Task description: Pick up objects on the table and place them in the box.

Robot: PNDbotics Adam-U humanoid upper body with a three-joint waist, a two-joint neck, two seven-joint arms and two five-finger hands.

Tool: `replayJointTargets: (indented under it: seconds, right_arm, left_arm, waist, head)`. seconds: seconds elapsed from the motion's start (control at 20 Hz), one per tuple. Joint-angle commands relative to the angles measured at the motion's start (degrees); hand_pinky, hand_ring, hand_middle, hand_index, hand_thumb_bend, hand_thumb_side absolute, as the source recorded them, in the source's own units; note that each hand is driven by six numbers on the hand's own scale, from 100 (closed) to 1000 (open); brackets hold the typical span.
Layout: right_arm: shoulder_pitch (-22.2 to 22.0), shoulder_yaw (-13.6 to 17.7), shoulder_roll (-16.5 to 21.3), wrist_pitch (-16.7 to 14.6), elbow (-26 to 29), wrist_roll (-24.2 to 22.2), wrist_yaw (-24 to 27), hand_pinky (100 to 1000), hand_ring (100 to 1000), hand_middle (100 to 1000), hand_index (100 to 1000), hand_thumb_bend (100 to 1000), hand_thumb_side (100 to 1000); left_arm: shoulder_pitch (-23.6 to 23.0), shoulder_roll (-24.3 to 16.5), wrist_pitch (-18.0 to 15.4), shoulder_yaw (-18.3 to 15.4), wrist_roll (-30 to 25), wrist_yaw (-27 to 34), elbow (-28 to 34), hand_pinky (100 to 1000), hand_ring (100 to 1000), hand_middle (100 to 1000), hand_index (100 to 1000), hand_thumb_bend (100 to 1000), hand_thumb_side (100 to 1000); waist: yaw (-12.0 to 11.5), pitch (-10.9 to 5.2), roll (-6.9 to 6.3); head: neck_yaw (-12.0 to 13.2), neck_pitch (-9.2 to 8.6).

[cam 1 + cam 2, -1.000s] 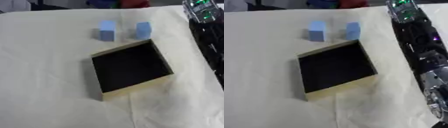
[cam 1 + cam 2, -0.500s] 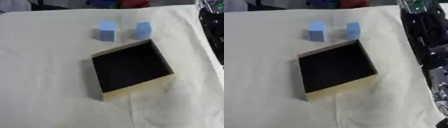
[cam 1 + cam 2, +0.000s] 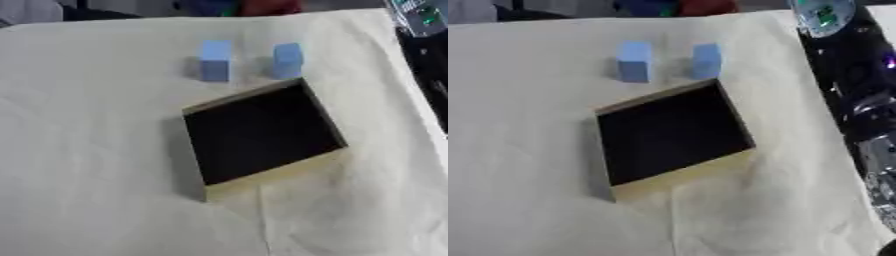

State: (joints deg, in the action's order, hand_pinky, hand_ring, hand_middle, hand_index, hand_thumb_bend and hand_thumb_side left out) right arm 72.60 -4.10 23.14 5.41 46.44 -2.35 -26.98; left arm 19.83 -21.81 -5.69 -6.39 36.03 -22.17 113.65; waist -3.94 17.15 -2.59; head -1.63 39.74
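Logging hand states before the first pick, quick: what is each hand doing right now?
Left hand: not in view.
Right hand: not visible; only the arm shows along the right edge, so its state cannot be told.

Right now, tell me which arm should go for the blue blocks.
Right, probably. The right arm shows along the right edge, nearest the right blue block; neither hand shows. Both blocks stand just beyond the open box, the left blue block farther off.

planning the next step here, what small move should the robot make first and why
Probably bring the right arm in toward the right blue block, the nearer of the two. Both it and the left blue block stand on the cloth just beyond the box, which looks empty, and no hand shows near either.
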Motion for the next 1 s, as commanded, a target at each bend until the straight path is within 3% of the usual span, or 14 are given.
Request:
replayJointTargets:
  seconds: [0.05, 0.2, 0.25, 0.3, 0.4, 0.65, 0.75, 0.9, 1.0]
  right_arm:
    - [1.50, -0.07, 1.27, -2.62, -0.04, -3.10, -8.32, 881, 867, 784, 1000, 100, 1000]
    - [1.69, -0.56, 1.03, -4.63, -0.60, -4.53, -16.51, 870, 883, 811, 1000, 112, 1000]
    - [1.71, -0.72, 0.94, -5.51, -0.83, -5.01, -19.40, 868, 891, 821, 1000, 179, 1000]
    - [1.70, -0.96, 0.85, -6.55, -1.06, -5.57, -22.16, 866, 894, 826, 1000, 131, 1000]
    - [1.67, -1.31, 0.66, -8.84, -1.61, -7.07, -26.90, 865, 902, 839, 1000, 160, 1000]
    - [1.79, -1.58, 0.22, -14.79, -2.56, -12.53, -33.34, 868, 917, 861, 1000, 245, 1000]
    - [1.88, -1.55, 0.10, -16.69, -2.77, -14.66, -34.75, 872, 926, 878, 1000, 327, 1000]
    - [2.01, -1.49, -0.07, -19.06, -2.98, -18.06, -36.68, 880, 942, 898, 1000, 518, 993]
    - [2.09, -1.38, -0.17, -20.69, -3.13, -21.03, -37.54, 886, 948, 894, 1000, 578, 878]
  left_arm:
    - [0.50, -1.55, 0.11, -0.33, -0.08, 0.02, 0.94, 766, 702, 721, 889, 183, 761]
    - [0.60, -1.47, 0.07, -0.29, -0.15, 0.05, 0.94, 766, 703, 722, 889, 184, 761]
    - [0.62, -1.44, 0.06, -0.29, -0.15, 0.07, 0.94, 766, 703, 722, 889, 186, 764]
    - [0.64, -1.43, 0.04, -0.28, -0.17, 0.08, 0.94, 766, 703, 722, 889, 184, 761]
    - [0.67, -1.39, 0.02, -0.28, -0.19, 0.11, 0.94, 766, 703, 722, 889, 184, 761]
    - [0.73, -1.31, 0.01, -0.26, -0.23, 0.18, 0.94, 766, 703, 722, 888, 182, 761]
    - [0.73, -1.29, 0.01, -0.24, -0.25, 0.21, 0.94, 766, 703, 722, 888, 181, 760]
    - [0.76, -1.27, 0.01, -0.20, -0.31, 0.25, 0.94, 765, 700, 722, 888, 182, 761]
    - [0.78, -1.24, 0.03, -0.19, -0.35, 0.27, 0.94, 765, 700, 722, 888, 182, 760]
  waist:
    - [-0.13, -1.02, -0.01]
    - [-0.18, -1.06, 0.06]
    - [-0.21, -1.07, 0.06]
    - [-0.25, -1.08, 0.07]
    - [-0.29, -1.09, 0.08]
    - [-0.31, -1.08, 0.09]
    - [-0.32, -1.09, 0.07]
    - [-0.30, -1.11, 0.04]
    - [-0.27, -1.13, 0.03]
  head:
    - [-0.05, -0.06]
    - [-0.16, -0.27]
    - [-0.17, -0.35]
    - [-0.17, -0.43]
    - [-0.16, -0.55]
    - [-0.21, -0.66]
    - [-0.23, -0.64]
    - [-0.26, -0.59]
    - [-0.29, -0.58]
